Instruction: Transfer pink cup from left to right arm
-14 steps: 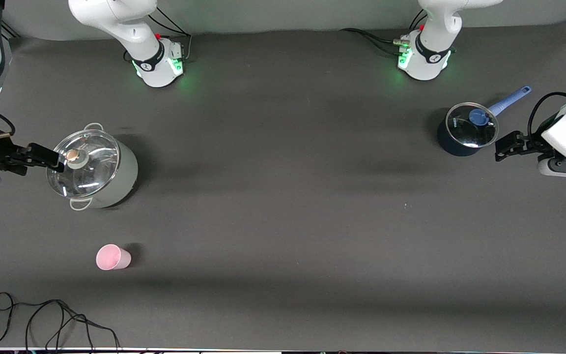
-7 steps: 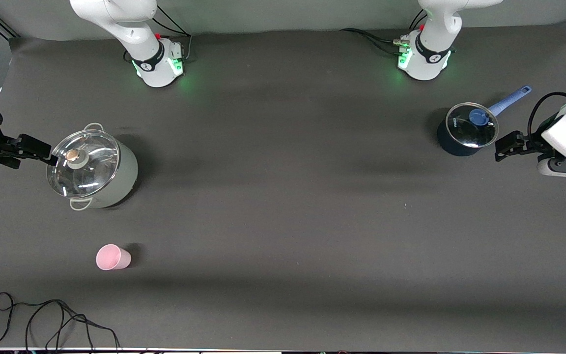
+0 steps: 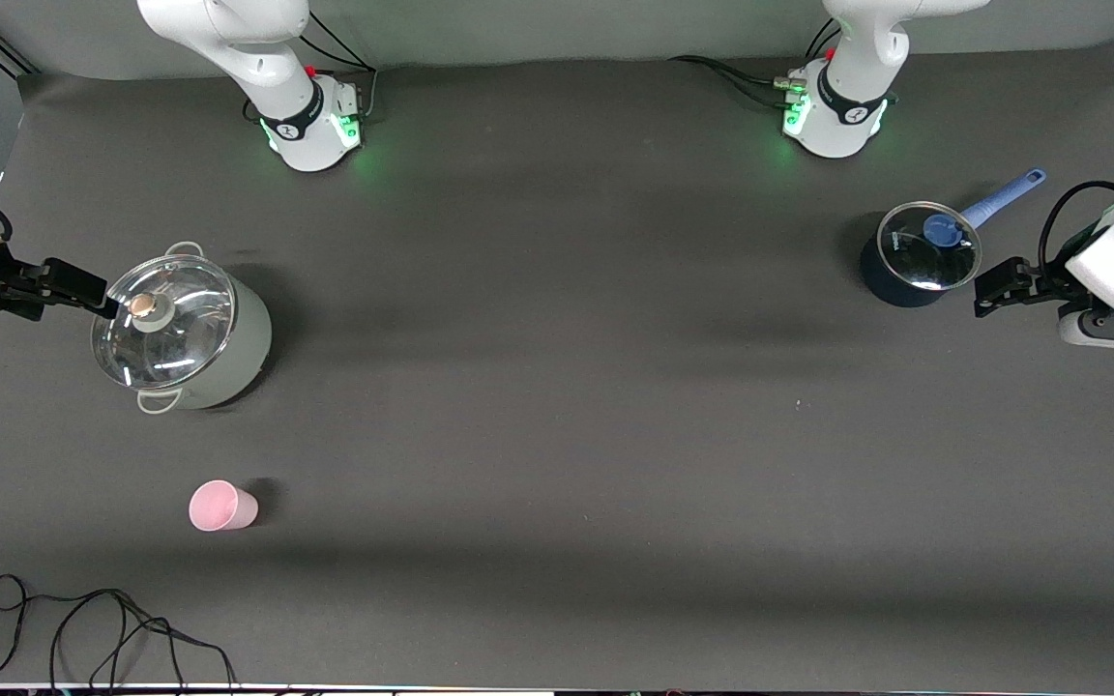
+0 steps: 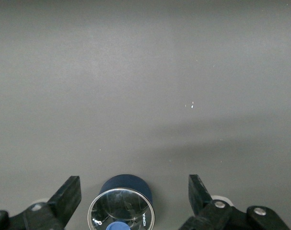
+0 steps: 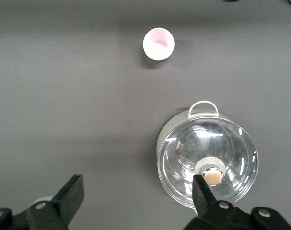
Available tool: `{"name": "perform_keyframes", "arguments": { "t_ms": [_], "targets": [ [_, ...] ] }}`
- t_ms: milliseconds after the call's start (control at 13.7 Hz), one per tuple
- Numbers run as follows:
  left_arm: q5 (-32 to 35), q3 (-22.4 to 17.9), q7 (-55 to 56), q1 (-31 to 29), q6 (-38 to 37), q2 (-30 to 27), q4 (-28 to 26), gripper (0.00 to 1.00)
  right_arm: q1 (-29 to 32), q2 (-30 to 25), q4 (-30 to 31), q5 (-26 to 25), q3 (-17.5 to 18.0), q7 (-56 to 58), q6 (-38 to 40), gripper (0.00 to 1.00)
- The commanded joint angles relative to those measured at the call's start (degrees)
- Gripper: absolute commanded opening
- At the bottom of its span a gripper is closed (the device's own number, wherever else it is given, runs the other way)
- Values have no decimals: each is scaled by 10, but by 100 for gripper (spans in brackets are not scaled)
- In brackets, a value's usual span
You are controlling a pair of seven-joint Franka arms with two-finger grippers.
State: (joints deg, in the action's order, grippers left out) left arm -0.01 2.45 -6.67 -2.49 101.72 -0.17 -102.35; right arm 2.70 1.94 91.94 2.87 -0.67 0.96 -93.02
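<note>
Pink cup [image 3: 221, 507]: upright on the table at the right arm's end, nearer the front camera than the grey lidded pot [image 3: 182, 332]. No gripper holds it.

Right gripper [image 3: 88, 295]: fingers spread wide, high above the table near the pot.

Left gripper [image 3: 994, 288]: fingers spread wide, high above the table near the blue saucepan [image 3: 917, 253].

When you grip, centre your fingers on the cup's wall.

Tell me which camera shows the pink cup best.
The right wrist view: the pink cup stands unobstructed, seen straight down into its open mouth. The front view shows it smaller, nearer the camera than the lidded pot. The left wrist view misses it.
</note>
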Motion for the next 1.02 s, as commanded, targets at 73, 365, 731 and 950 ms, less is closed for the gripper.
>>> {"name": "perform_keyframes", "arguments": {
  "t_ms": [73,365,731,950],
  "targets": [
    [-7,-1,-9,-2,-1,-23,-21,100,-3,11,-28,-27,1,-14,25,100],
    [-7,-1,-9,-2,-1,-23,-21,100,-12,10,-29,-42,1,-15,35,100],
    [-7,-1,-8,-2,-1,-23,-21,100,-11,11,-34,-44,1,-10,45,100],
    [-7,-1,-9,-2,-1,-23,-21,100,-10,11,-34,-43,-1,-10,45,100]
  ]
}}
